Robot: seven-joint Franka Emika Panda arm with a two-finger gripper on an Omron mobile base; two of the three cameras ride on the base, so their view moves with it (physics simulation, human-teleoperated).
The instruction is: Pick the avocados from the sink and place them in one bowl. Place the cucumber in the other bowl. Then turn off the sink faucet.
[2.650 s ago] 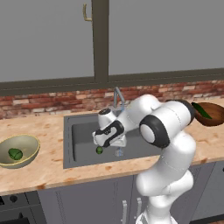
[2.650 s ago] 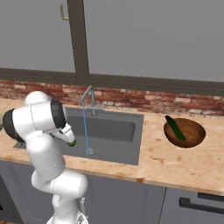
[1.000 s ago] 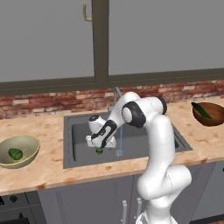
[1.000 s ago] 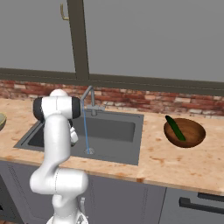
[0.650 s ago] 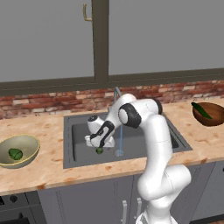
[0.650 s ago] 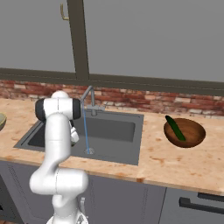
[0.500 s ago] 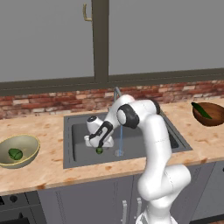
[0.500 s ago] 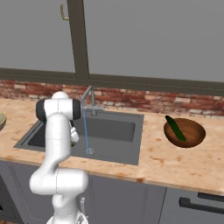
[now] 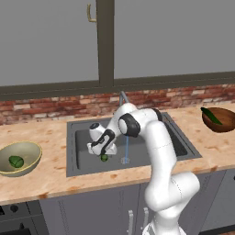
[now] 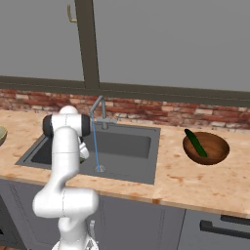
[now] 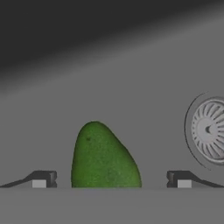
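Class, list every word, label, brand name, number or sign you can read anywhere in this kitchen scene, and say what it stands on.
None: no readable text in any view.
Cabinets: plain grey fronts, no lettering.
Bowls, olive and brown: unmarked.
Avocado in the sink, between the open gripper fingers: no sticker.
Faucet and arm: no brand or number.

Wooden counter (image 9: 55,179) carried the sink (image 9: 137,158) set in near its middle. Olive bowl (image 9: 20,158) sat toward its left end, brown bowl (image 9: 220,120) toward its right end, the olive one nearer the front edge, the brown one nearer the wall.
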